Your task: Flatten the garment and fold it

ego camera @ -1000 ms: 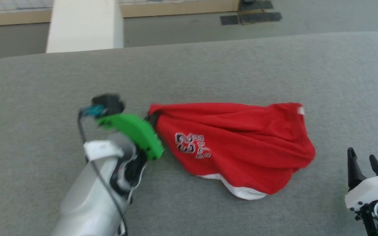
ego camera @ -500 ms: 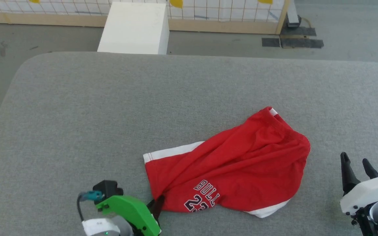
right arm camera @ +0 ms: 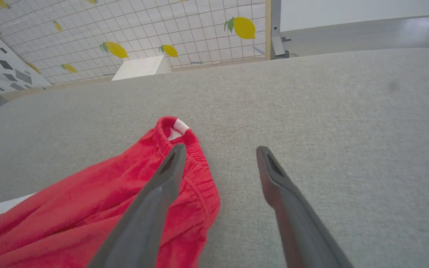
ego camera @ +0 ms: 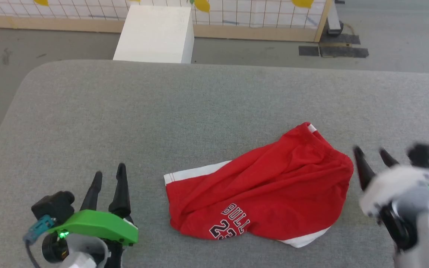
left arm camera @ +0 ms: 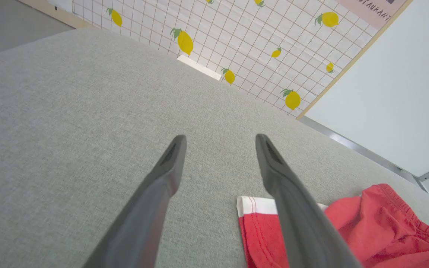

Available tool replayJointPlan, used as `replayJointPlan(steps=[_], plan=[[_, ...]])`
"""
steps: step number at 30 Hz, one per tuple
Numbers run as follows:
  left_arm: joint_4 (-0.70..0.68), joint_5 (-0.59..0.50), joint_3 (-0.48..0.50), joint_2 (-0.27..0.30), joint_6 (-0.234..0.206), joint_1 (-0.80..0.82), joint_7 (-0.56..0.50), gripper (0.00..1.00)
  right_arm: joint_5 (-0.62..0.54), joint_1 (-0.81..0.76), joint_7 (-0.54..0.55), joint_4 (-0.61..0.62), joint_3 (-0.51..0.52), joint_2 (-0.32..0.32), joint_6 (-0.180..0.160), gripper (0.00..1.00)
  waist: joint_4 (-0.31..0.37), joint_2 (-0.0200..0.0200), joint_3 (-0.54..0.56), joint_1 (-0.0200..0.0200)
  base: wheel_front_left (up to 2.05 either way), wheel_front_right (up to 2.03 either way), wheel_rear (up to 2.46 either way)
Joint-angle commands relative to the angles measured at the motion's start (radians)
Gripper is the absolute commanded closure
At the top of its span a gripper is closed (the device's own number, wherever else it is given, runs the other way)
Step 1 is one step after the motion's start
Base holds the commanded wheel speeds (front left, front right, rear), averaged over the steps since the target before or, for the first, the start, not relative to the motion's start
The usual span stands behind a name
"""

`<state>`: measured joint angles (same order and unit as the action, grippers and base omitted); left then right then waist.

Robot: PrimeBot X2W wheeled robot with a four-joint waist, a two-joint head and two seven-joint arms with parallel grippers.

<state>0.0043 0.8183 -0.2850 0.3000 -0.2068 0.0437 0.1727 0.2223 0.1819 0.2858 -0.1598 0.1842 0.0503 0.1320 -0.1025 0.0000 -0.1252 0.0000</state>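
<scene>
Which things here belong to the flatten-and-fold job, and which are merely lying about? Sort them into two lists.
Job: red shorts; left gripper; right gripper; grey padded table, the work surface.
Lying about: white box; lemon-patterned grid panel; dark floor patches.

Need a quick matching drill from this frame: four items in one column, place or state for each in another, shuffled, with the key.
Items:
1. shorts
2. left gripper
3. right gripper
4. white box

Place or state:
A. beyond the far edge of the grey table
B. open, over bare table beside the white-trimmed leg hem
C. crumpled on the table, printed lettering toward the near edge
D. open, at the elastic waistband end

Pairs: 1-C, 2-B, 3-D, 4-A
</scene>
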Motion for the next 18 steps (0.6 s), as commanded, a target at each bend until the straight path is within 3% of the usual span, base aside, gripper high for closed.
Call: replayJointPlan(steps=[1,11,18], plan=[[0.014,-0.037,-0.011,0.003,0.014,0.027,0.033,0.0,-0.021,0.053,0.035,0.005,-0.025,0.0,-0.001,0.0,0.001,0.0,-0.019,0.0,0.0,0.0,0.0],[0.042,-0.187,-0.004,-0.087,0.078,0.099,0.088,0.0,-0.154,0.341,0.314,-0.165,-0.18,0.086,-0.001,0.0,-0.06,0.0,-0.136,0.0,0.0,0.0,0.0],[0.058,-0.237,0.043,-0.153,0.134,0.109,0.089,0.0,-0.194,0.436,0.33,-0.294,-0.252,0.126,-0.001,0.0,-0.092,0.0,-0.197,0.0,0.0,0.0,0.0]])
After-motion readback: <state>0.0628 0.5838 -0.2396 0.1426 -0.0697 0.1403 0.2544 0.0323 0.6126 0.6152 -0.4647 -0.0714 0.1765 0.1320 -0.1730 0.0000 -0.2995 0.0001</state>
